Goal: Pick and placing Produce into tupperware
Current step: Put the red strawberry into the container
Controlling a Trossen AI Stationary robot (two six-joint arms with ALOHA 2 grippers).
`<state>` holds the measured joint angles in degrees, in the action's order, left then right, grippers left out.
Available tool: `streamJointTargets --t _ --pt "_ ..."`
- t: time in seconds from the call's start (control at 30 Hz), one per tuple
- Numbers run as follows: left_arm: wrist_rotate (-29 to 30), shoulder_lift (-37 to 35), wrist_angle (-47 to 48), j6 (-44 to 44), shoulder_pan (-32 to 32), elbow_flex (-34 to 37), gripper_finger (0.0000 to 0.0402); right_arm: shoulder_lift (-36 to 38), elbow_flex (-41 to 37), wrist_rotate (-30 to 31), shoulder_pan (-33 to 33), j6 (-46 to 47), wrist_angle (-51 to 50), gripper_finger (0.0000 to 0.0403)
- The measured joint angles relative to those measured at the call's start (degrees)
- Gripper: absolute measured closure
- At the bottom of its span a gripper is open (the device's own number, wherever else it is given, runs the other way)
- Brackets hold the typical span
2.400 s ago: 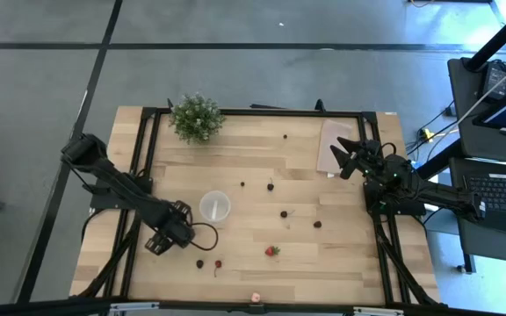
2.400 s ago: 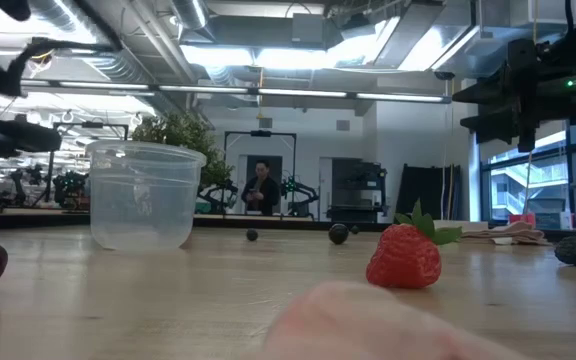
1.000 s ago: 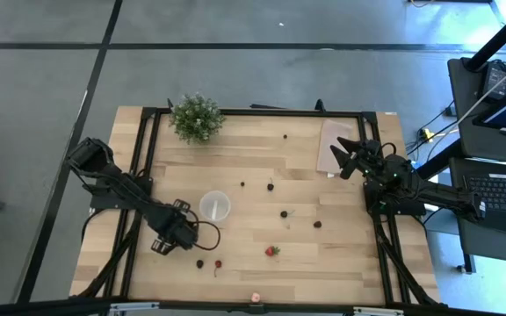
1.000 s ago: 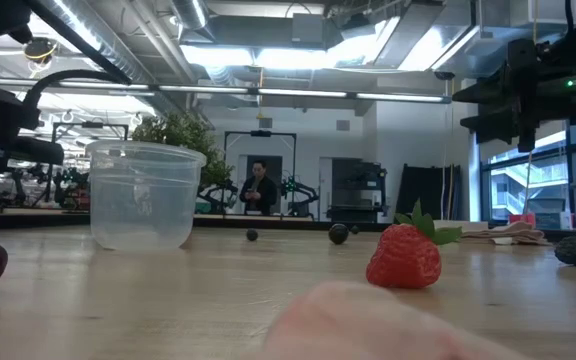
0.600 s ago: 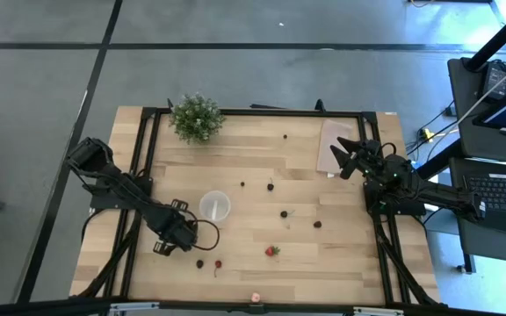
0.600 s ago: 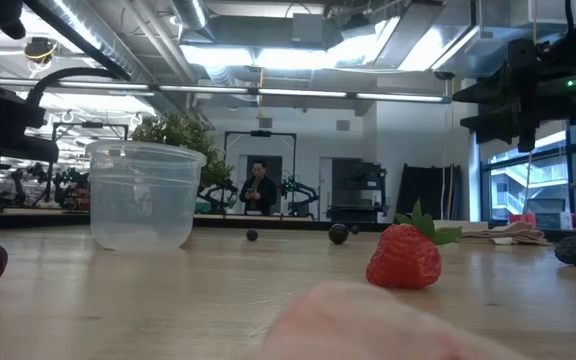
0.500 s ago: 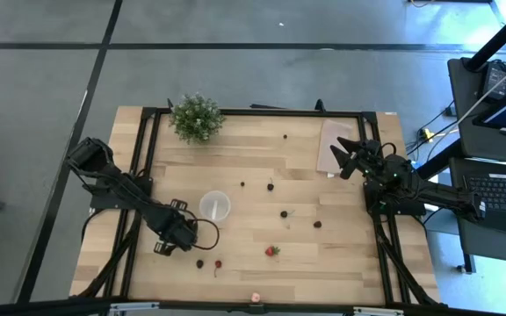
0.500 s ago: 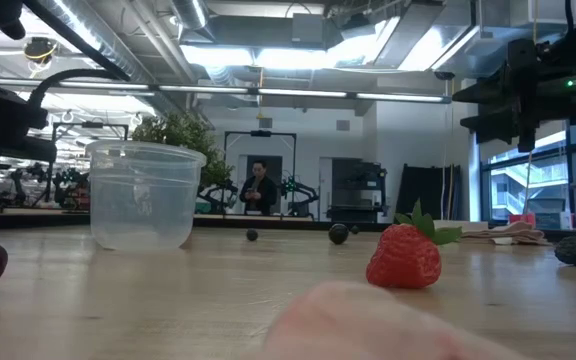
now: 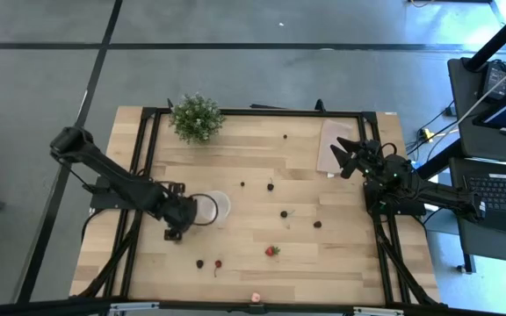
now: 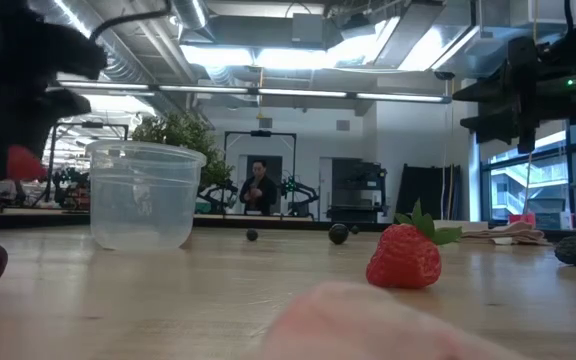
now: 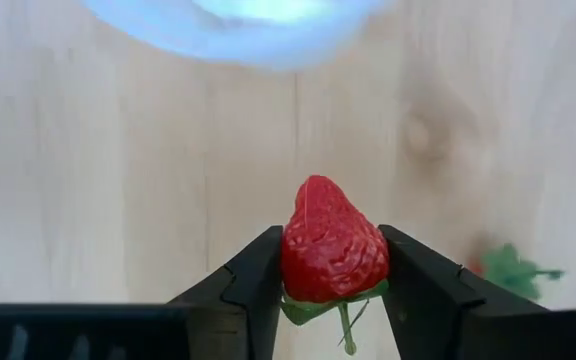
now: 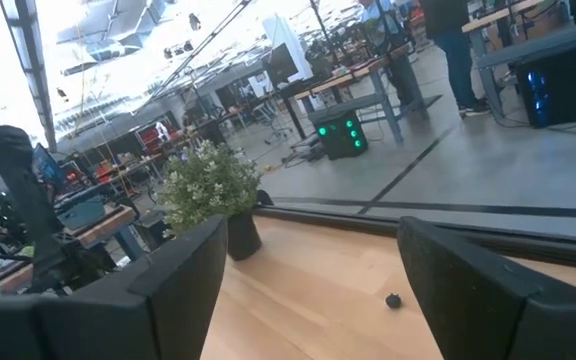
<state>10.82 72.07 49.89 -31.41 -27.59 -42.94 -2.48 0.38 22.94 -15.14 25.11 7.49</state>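
Left fingers: the left gripper (image 11: 333, 290) is clamped on a red strawberry (image 11: 332, 255), tip pointing forward, green calyx tucked back between the jaws.
Left gripper position: in the high view it (image 9: 191, 212) sits at the left side of the table, touching or just short of the left rim of the tupperware cup (image 9: 217, 207).
Key relation: the cup (image 11: 233, 25) lies straight ahead of the held strawberry, along the berry's long axis, so I judge a short forward reach carries it over the rim.
Loose produce: one dark berry and a red cherry near the front edge, a strawberry (image 9: 273, 251) right of them, another dark cherry-like berry (image 9: 284, 213) mid-table.
Nearer arm: the left, by far.
Right fingers: the right gripper (image 9: 348, 155) waits near the right edge over the beige sheet (image 9: 332, 140), jaws spread and empty.
Risk: releasing early would drop the berry outside the rim.
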Motion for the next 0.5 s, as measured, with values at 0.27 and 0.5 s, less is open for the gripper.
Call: streamJointTargets --t 0.27,0.5 --pt "1.9 -5.8 -2.9 1.8 4.5 0.0 0.0273 0.0 0.0 0.0 0.0 0.3 0.0 0.0108" --pt "1.9 -6.3 -6.1 2.0 5.9 -0.1 0.0262 0.0 0.0 0.0 0.0 0.1 0.0 0.0108"
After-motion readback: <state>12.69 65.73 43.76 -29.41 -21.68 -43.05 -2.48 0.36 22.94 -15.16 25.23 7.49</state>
